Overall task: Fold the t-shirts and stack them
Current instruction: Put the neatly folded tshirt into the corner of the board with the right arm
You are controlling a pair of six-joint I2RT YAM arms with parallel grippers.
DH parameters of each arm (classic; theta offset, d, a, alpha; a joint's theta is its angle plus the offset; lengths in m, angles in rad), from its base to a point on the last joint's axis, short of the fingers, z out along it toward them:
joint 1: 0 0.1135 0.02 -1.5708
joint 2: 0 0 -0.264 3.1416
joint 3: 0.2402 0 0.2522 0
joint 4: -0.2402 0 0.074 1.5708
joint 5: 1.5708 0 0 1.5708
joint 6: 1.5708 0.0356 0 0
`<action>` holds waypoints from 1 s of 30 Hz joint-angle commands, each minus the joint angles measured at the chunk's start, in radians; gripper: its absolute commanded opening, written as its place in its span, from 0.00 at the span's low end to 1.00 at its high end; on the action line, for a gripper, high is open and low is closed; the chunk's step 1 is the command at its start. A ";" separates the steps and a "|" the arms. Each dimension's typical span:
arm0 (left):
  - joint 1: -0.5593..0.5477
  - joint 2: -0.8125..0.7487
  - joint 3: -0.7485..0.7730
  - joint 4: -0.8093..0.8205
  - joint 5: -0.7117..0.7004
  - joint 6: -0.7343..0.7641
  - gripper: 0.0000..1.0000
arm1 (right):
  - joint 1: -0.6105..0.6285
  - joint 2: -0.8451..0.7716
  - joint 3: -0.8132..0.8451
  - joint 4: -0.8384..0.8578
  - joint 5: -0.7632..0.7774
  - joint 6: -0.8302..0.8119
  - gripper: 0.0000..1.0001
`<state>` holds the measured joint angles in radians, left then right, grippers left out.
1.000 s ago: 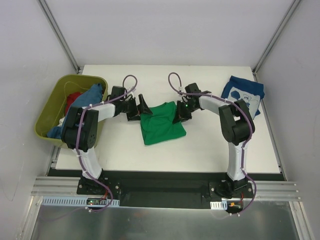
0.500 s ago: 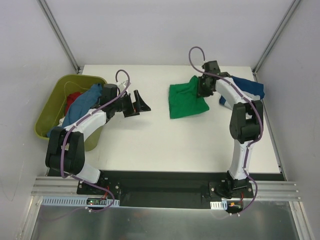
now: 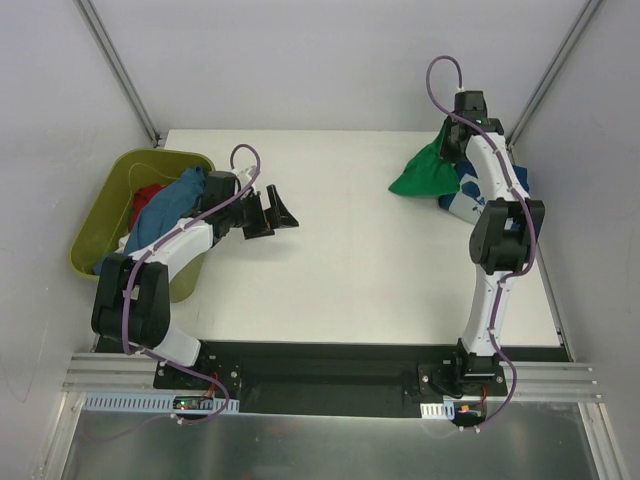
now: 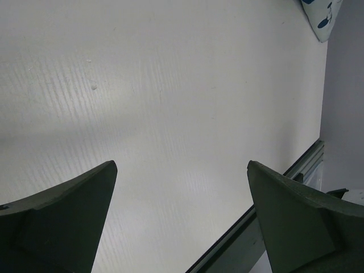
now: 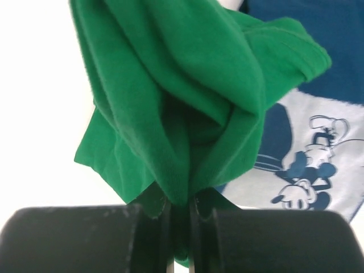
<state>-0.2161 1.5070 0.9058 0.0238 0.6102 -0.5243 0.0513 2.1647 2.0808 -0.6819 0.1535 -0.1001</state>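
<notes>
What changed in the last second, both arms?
The right gripper, shut on the green shirt, carried it from the middle of the table to the far right. It now hangs over the navy shirt. The left gripper, open, stayed over about the same spot on the table. The navy shirt, the tub and the clothes in it stayed put.
</notes>
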 commanded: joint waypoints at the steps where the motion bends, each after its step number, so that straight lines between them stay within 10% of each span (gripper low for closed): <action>1: -0.002 0.002 0.036 -0.019 -0.015 0.041 0.99 | -0.037 -0.017 0.084 -0.033 0.001 -0.035 0.01; 30: -0.002 -0.087 0.027 -0.068 -0.017 0.018 0.99 | -0.191 -0.230 0.007 -0.033 -0.172 -0.061 0.01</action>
<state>-0.2161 1.4593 0.9104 -0.0437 0.5934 -0.5079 -0.1207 2.0285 2.1422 -0.7589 -0.0315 -0.1276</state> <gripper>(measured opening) 0.992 0.066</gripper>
